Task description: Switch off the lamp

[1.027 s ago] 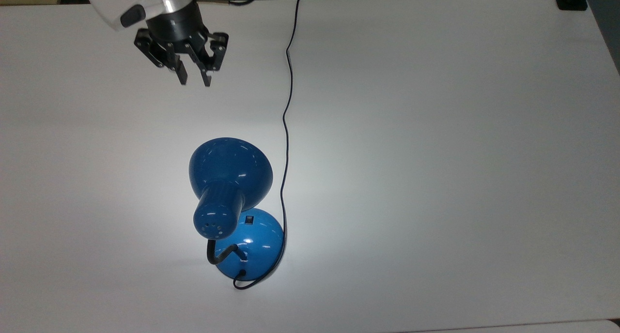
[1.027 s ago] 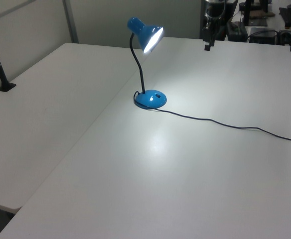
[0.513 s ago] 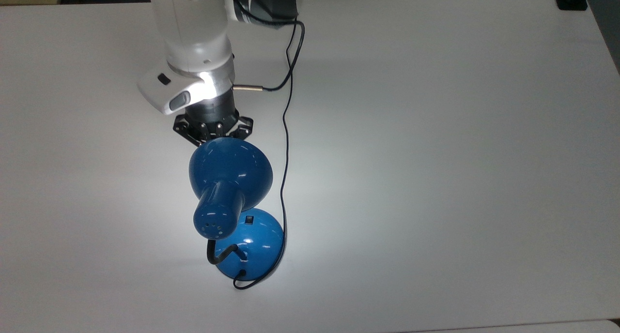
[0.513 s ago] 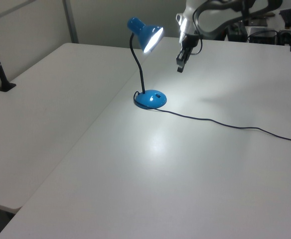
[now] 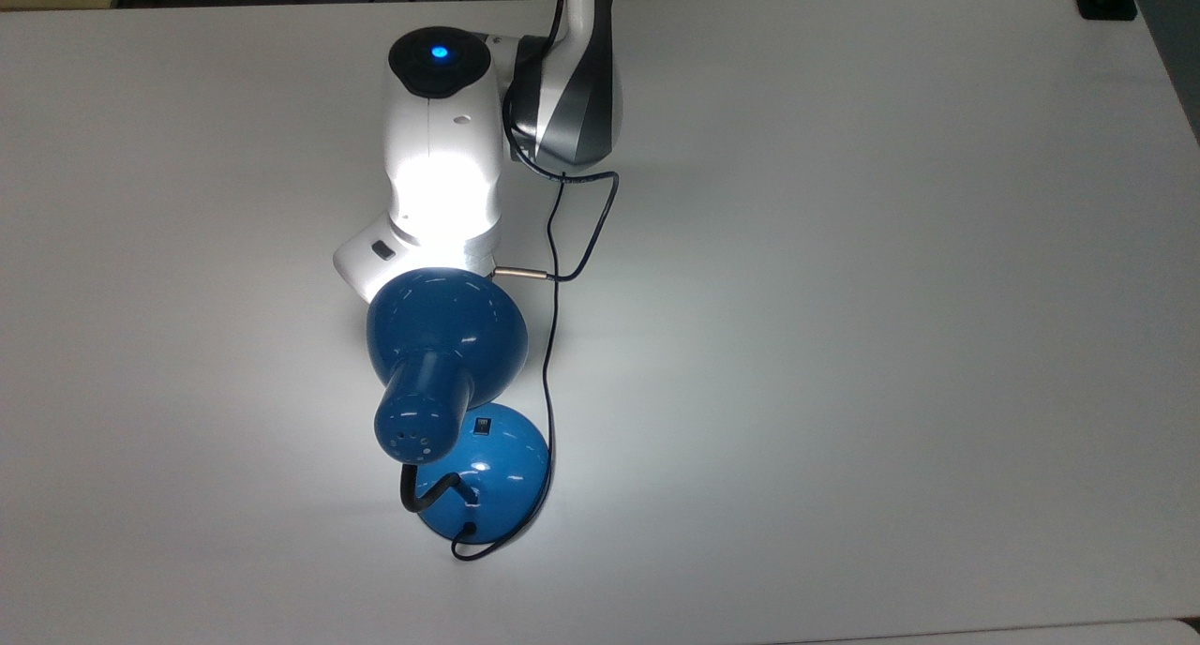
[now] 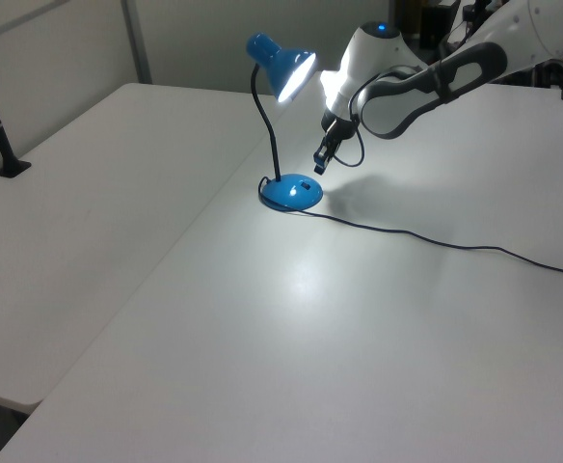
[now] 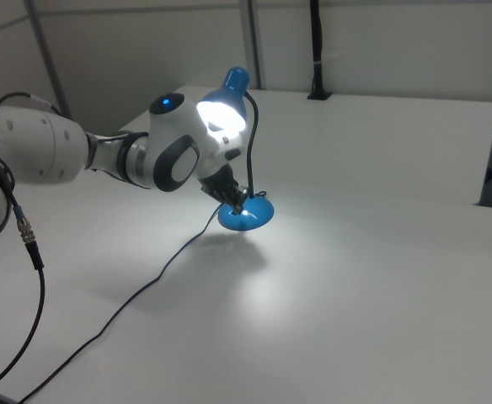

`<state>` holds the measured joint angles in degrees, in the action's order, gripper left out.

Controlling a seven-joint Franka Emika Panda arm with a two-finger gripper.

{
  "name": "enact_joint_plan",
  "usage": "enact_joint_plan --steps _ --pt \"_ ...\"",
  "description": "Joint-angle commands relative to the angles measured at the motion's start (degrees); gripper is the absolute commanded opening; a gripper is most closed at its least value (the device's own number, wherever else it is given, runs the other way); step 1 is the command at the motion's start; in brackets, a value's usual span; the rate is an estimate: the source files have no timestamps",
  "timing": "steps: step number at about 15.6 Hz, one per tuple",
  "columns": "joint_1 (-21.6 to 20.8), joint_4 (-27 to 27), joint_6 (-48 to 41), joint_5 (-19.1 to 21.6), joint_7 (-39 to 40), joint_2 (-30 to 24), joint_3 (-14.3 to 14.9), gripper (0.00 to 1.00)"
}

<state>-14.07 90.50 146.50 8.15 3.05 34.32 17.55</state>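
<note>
Claw poised just above and beside the lamp's base, switch below it.

In the left view, going left to right: the lit blue lamp (image 6: 281,135) stands on the white surface (image 6: 291,328), its base (image 6: 291,193) bearing the black switch (image 6: 304,186); the claw (image 6: 320,162) hangs just to the right of the base and above it. The switch thus lies down and to the left view's left of the claw. Whether the claw is clenched or released, I cannot tell.

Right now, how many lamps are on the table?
1. The lamp stands near the table's middle, lit, with the gripper just above its base.
</note>
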Motion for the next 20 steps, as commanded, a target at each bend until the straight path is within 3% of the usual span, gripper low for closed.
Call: enact_joint_plan --steps 1,20 --pt "-0.96 -1.29 2.73 0.81 -2.33 2.33 0.38 0.0" --pt "-2.9 -3.92 3.71 0.81 -8.32 5.67 0.38 0.0"
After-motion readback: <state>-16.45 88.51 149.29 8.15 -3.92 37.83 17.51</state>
